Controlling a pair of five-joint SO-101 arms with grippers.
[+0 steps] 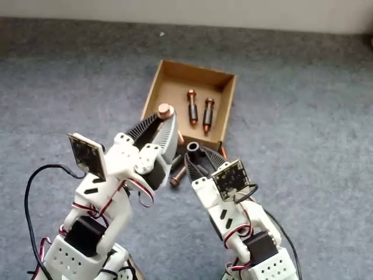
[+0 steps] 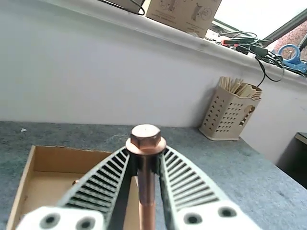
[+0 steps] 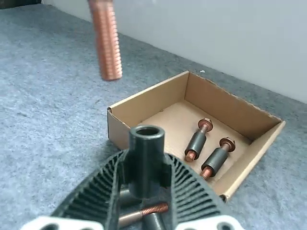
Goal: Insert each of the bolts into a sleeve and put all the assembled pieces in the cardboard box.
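Observation:
My left gripper is shut on a copper bolt, held upright with its hex head on top, near the cardboard box's front-left corner. My right gripper is shut on a black sleeve, bore facing up, just in front of the box. The bolt's threaded end hangs above the sleeve and off to one side. Two assembled pieces lie in the box.
A loose bolt and a dark sleeve lie on the grey carpet between the two grippers. Open carpet spreads to the left and right of the box. A beige slotted holder stands by the far wall.

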